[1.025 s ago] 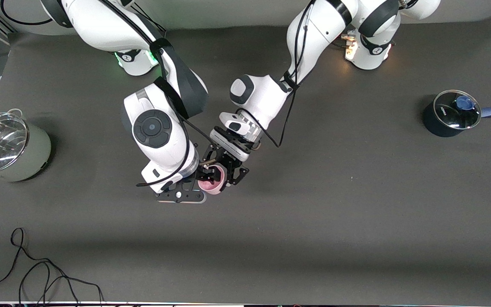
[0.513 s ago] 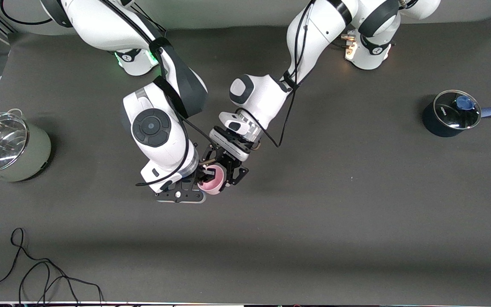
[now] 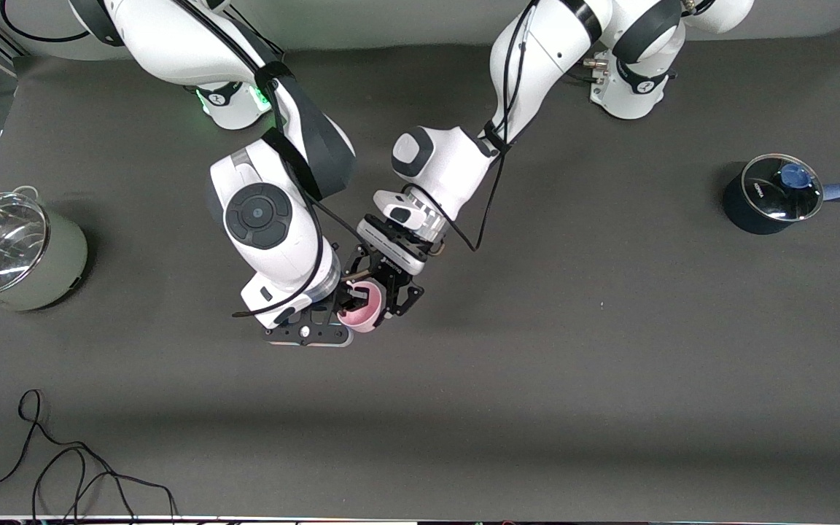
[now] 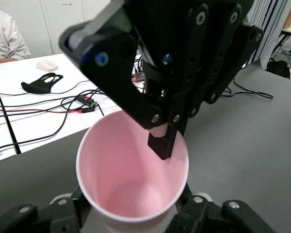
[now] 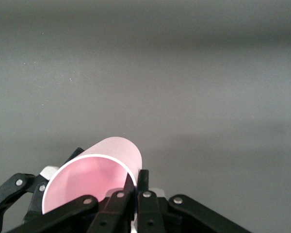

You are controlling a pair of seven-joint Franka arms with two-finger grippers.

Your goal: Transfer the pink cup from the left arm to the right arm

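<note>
The pink cup is held in the air over the middle of the table, roughly upright but tilted. My left gripper is shut on the cup's body, one finger on each side; in the left wrist view the cup opens toward the camera. My right gripper is shut on the cup's rim, one finger inside and one outside. The right wrist view shows this pinch on the cup. The right gripper's inner finger also shows in the left wrist view.
A grey-green pot with a glass lid stands at the right arm's end of the table. A dark blue saucepan with a lid stands at the left arm's end. A black cable lies near the front camera's edge.
Almost nothing has moved. The right arm's hand has shifted very slightly; the cup and both grippers stay together in the same place.
</note>
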